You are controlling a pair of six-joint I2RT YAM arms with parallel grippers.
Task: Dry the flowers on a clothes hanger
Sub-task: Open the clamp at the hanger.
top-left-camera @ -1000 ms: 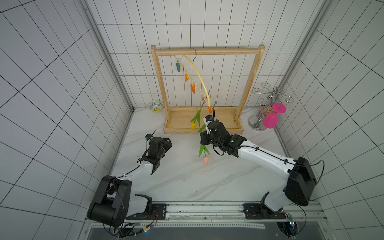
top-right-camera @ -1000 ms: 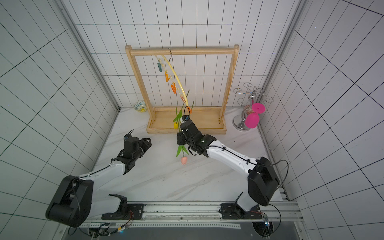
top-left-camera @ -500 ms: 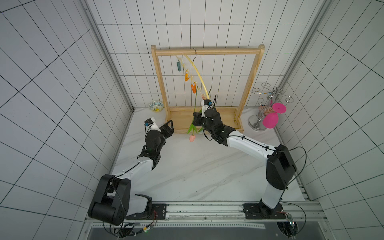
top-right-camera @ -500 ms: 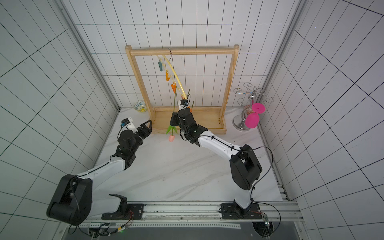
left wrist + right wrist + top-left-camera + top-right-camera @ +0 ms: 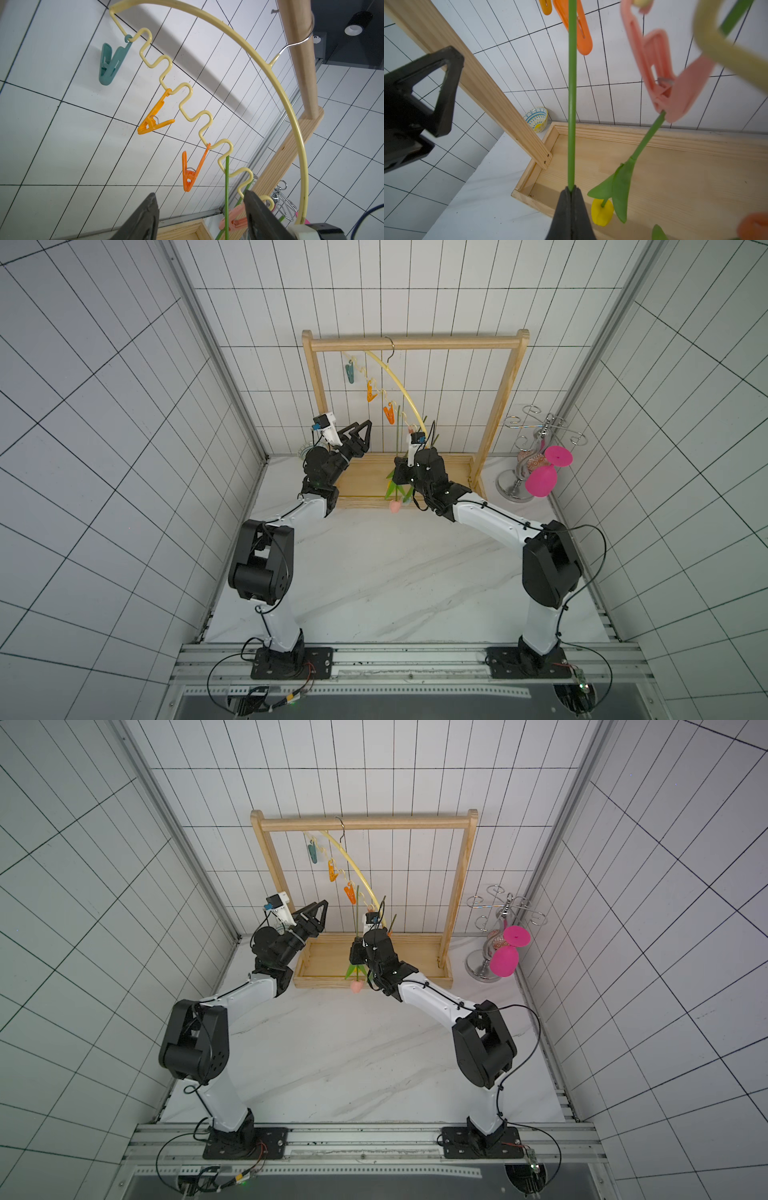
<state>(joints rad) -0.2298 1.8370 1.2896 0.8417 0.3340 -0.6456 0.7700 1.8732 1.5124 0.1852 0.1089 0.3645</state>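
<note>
The pale-yellow clothes hanger (image 5: 400, 383) (image 5: 249, 54) hangs tilted from the wooden rack's top bar. It carries a teal clip (image 5: 110, 64) and two orange clips (image 5: 154, 116) (image 5: 190, 172), all empty. A pink clip (image 5: 662, 83) holds a yellow-headed flower (image 5: 602, 212) head down. My right gripper (image 5: 571, 190) (image 5: 400, 472) is shut on the thin green stem (image 5: 572, 104) of the pink flower (image 5: 394, 506), which hangs head down with its stem rising beside the lower orange clip. My left gripper (image 5: 199, 207) (image 5: 360, 430) is open and empty just below that clip.
The wooden rack (image 5: 415, 342) has a tray base (image 5: 457, 472) under the hanger. A silver swirl-armed stand (image 5: 536, 439) with a magenta goblet (image 5: 540, 481) is at the back right. A small patterned bowl (image 5: 536, 118) sits in the back left corner.
My right gripper has carried the pink flower from over the table back and up to the hanger. My left arm has risen to the hanger, its jaws a little wider.
</note>
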